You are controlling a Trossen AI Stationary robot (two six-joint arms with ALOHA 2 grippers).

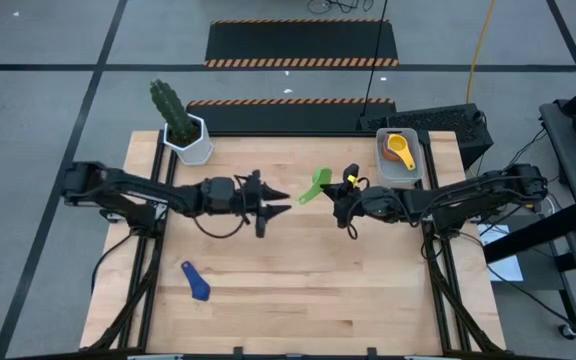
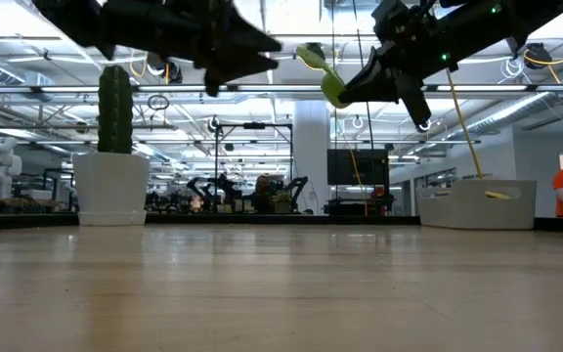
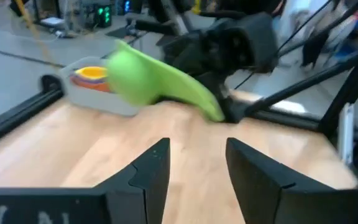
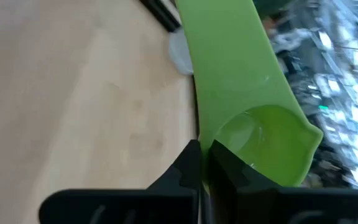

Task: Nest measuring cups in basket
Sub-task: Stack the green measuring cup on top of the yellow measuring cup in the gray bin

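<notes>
Above the middle of the tabletop [image 1: 288, 280], the right hand [image 1: 334, 193] is clamped on the rim of the green measuring cup [image 1: 315, 186], held clear of the wood. The left hand [image 1: 280, 201] hangs just beside it, fingers parted and holding nothing. The basket [image 1: 400, 170] sits at the far right corner with yellow and orange cups inside. A dark blue cup [image 1: 196, 281] lies near the front left.
</notes>
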